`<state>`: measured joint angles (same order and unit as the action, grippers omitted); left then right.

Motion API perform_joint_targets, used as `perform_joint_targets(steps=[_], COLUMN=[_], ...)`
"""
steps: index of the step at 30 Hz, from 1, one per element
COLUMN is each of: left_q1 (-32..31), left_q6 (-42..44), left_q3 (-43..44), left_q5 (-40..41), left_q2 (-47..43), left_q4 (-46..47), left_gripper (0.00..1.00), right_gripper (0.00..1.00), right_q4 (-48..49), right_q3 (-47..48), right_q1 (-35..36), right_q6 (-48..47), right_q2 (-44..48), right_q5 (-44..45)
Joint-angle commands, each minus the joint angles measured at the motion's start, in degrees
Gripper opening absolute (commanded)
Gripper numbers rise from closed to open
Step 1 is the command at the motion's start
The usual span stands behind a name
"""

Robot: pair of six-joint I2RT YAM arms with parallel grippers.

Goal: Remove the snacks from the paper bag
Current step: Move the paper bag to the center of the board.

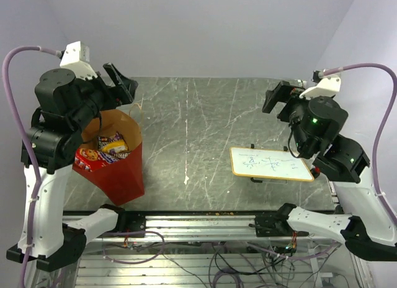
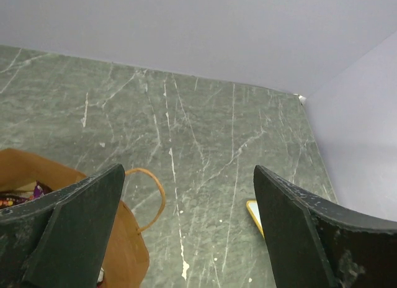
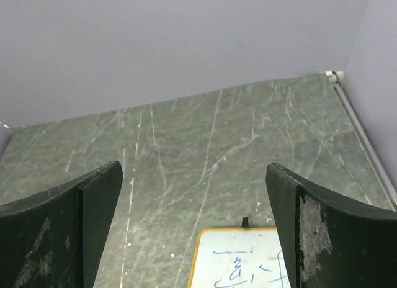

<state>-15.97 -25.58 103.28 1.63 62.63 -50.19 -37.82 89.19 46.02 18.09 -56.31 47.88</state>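
L gripper [image 1: 124, 83] wide open, empty, over far rim of bag [image 1: 121, 173]. Bag stands at left, mouth up, snacks [image 1: 105, 149] piled inside. Packets prob light, crinkly, slick: pinch a top seal, not flat face. Board [image 1: 270, 164] right of centre. R gripper [image 1: 276, 97] open, empty

A wood-framed whiteboard [image 1: 271, 164] lies on the grey marble table [image 1: 198, 114].
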Motion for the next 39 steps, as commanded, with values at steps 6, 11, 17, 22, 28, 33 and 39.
perform_joint_targets(steps=[6,11,17,22,28,33,39], left_q1=[0.02,0.03,0.03,0.04,0.06,0.05,0.06], left_q6=[-3.88,-4.67,-6.14,-8.6,-9.56,-9.22,-8.95], left_q3=[-0.73,0.78,0.16,-1.45,-6.38,-10.83,-13.8], left_q5=[4.57,6.56,9.58,10.39,2.25,-5.71,-9.02], left_q2=[-4.06,-3.72,-6.76,-8.74,-7.79,-4.72,1.1], left_q4=[-9.1,-16.65,-24.68,-28.85,-23.91,-15.25,-7.56], left_gripper=[0.94,0.94,0.94,0.94,0.94,0.93,0.94], right_gripper=[1.0,1.0,1.0,1.0,1.0,1.0,1.0], right_q4=[-8.5,-6.06,-5.46,-6.79,-7.09,-6.01,-11.19], right_q3=[0.09,-3.64,-7.65,-8.42,-12.24,-15.09,-12.0], right_q1=[-4.83,-6.37,-7.43,-7.77,-7.91,-8.01,-8.11], right_q6=[5.97,7.13,10.69,14.18,23.3,24.95,25.96], right_q2=[-1.54,0.23,1.74,2.44,7.43,12.24,9.35], right_q5=[-7.02,-13.2,-18.76,-23.52,-25.36,-27.07,-27.48])
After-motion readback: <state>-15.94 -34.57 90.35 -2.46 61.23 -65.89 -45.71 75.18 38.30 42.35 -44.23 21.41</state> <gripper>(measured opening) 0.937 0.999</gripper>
